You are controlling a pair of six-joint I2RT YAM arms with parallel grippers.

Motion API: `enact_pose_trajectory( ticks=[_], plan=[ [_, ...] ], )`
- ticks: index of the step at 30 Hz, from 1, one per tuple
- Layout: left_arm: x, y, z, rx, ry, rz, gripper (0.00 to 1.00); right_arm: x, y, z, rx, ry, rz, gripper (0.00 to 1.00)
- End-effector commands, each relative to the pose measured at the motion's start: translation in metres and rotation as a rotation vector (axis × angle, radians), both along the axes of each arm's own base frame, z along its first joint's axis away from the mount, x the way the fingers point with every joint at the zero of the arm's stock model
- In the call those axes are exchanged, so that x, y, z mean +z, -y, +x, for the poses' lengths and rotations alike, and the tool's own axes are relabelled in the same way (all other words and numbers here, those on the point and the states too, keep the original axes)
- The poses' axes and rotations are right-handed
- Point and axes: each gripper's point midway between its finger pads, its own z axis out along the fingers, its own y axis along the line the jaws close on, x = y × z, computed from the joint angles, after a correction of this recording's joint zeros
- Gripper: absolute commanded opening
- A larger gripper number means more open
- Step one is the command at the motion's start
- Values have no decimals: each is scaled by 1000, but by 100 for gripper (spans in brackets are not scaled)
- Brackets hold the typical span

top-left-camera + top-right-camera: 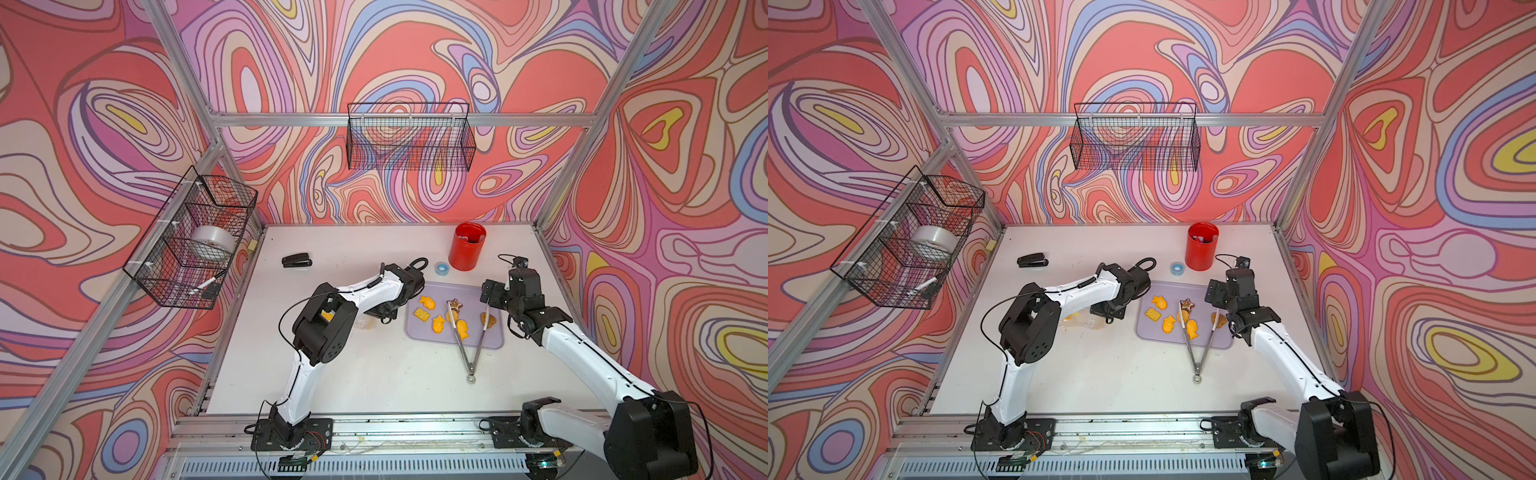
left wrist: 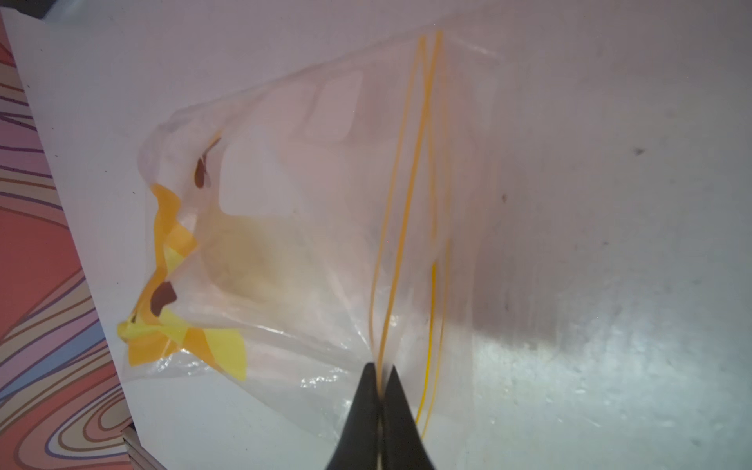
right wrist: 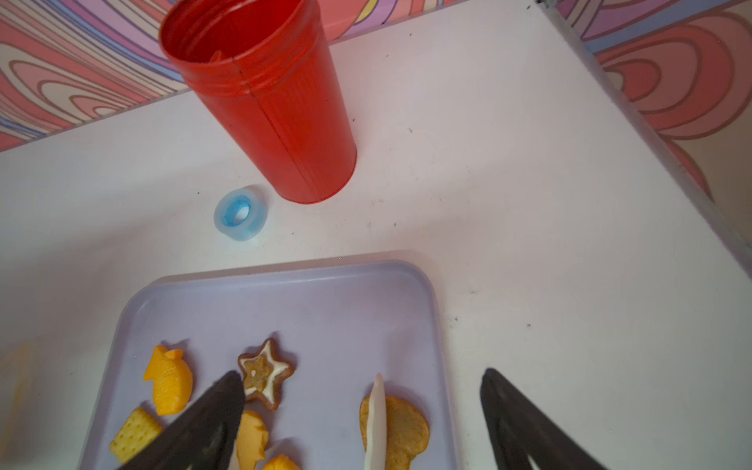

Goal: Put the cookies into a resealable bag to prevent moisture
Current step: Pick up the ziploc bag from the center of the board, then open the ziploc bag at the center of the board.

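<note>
Risk number one is that thin pinch: left gripper [image 2: 380, 378] has its fingers pressed together on the zip edge of the resealable bag [image 2: 285, 228], which lies on the table [image 1: 374, 374] beside the tray [image 3: 346, 301]. Slippery film could slide out, or both lips may be caught, so no opening. Right gripper [image 3: 364, 376] hangs spread over the tongs [image 1: 469, 349]; a sloppy grab could scatter the cookies [image 1: 427, 303] on the tray.

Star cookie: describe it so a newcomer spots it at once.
Find the lavender tray near the red cup. Toward its far edge lies the star cookie, brown and the only one outlined in white icing.
</note>
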Motion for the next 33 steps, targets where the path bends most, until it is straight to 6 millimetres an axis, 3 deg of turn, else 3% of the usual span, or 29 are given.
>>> enact_pose_trajectory(
  ticks=[1, 4, 10, 19, 26, 30, 33],
  plan=[
    [24, -2, 4, 51, 52, -124, 0, 6, -43, -1, 175, -29, 103, 84],
    [36, 4, 3, 46, 70, -248, 0, 9, -83, -7, 287, -64, 244, 79],
    [70, 22, -5, -36, 107, -459, 0, 15, -165, -16, 417, -120, 475, 78],
    [99, 24, -18, -102, 138, -551, 0, -9, -256, -8, 506, -226, 596, 78],
    [106, 24, -20, -101, 152, -569, 0, -31, -296, -9, 532, -300, 607, 78],
    [113, 25, -16, -96, 170, -599, 0, -59, -300, -9, 487, -375, 555, 76],
    [122, 22, -14, -82, 193, -620, 0, -71, -290, -6, 441, -403, 485, 74]
  ],
)
